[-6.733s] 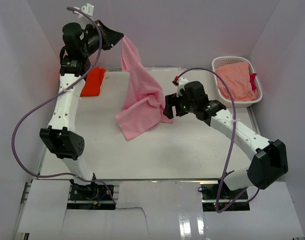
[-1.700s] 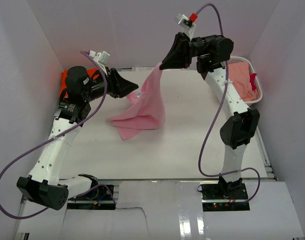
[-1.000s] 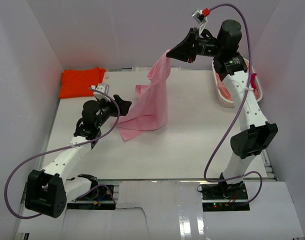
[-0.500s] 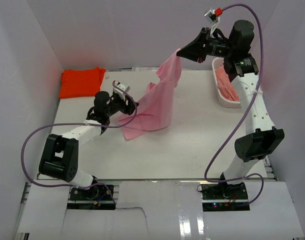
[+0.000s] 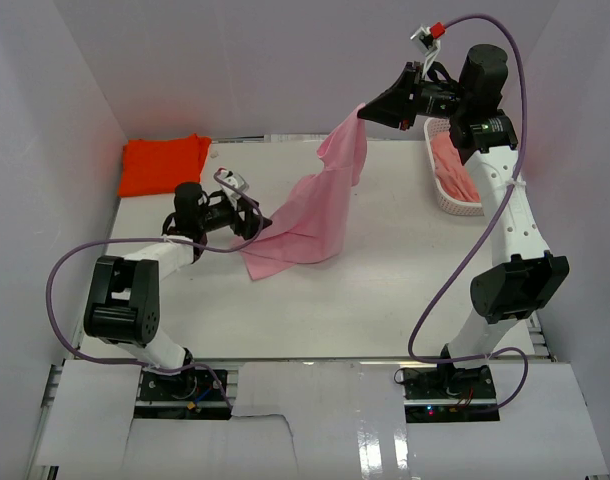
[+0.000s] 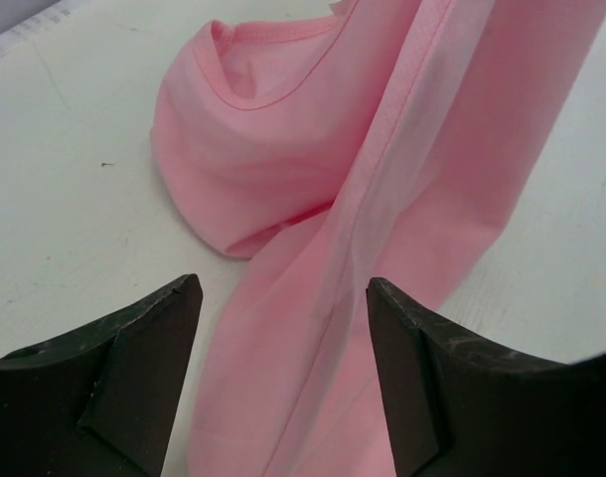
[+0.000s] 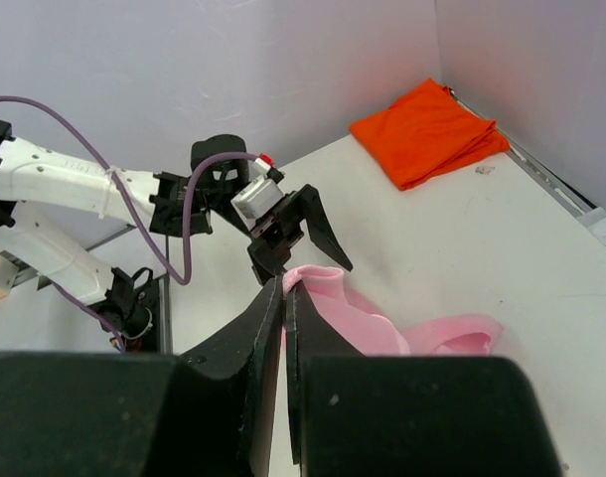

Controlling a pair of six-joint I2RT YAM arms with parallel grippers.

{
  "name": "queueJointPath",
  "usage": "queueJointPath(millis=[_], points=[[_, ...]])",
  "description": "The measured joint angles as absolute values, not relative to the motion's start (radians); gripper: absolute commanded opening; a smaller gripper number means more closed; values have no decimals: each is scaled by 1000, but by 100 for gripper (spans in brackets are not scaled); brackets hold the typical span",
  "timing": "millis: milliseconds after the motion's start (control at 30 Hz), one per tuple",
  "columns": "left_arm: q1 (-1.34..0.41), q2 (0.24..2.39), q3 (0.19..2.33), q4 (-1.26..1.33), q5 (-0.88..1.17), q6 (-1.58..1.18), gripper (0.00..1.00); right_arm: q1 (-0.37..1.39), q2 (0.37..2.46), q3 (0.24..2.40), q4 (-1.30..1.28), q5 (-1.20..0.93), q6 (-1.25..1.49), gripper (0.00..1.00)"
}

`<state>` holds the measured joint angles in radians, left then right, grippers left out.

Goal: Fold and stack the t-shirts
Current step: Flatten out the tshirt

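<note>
Robotics lab cell, plain white walls (image 5: 275, 60) enclosing a white table (image 5: 385, 290); cabled arms (image 5: 512, 215) bolted alongside

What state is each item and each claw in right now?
pink t-shirt: unfolded, one edge held up by the right claw, other end crumpled on the table.
orange t-shirt: folded, flat in the far left corner.
left claw: open, low by the pink cloth, holding nothing.
right claw: shut on pink t-shirt, raised.
white lattice basket: upright, salmon cloth inside.

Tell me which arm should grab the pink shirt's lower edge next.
Probably left. The left claw is open, low at the draped part of the pink shirt; the right claw is shut on another edge, aloft.
</note>
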<state>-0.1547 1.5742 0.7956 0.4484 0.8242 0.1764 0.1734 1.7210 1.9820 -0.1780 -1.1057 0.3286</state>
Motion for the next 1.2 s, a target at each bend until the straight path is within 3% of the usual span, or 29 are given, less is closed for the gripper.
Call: queueJointPath(millis=[133,333,467,767,1200], points=[[-102,1578,787,450,929,222,76,171,1725,1994,-182,-1117,330,8],[-96,1576,740,438,890,287,75,171,1727,2012,-184,-1129,330,8],[-96,1576,727,427,871,308,65,170,1740,2037,-185,-1136,330,8],[-94,1597,679,411,819,374,55,156,1767,2045,-186,-1156,332,8],[-93,1610,676,388,812,385,47,106,1794,2128,-193,-1180,352,8]])
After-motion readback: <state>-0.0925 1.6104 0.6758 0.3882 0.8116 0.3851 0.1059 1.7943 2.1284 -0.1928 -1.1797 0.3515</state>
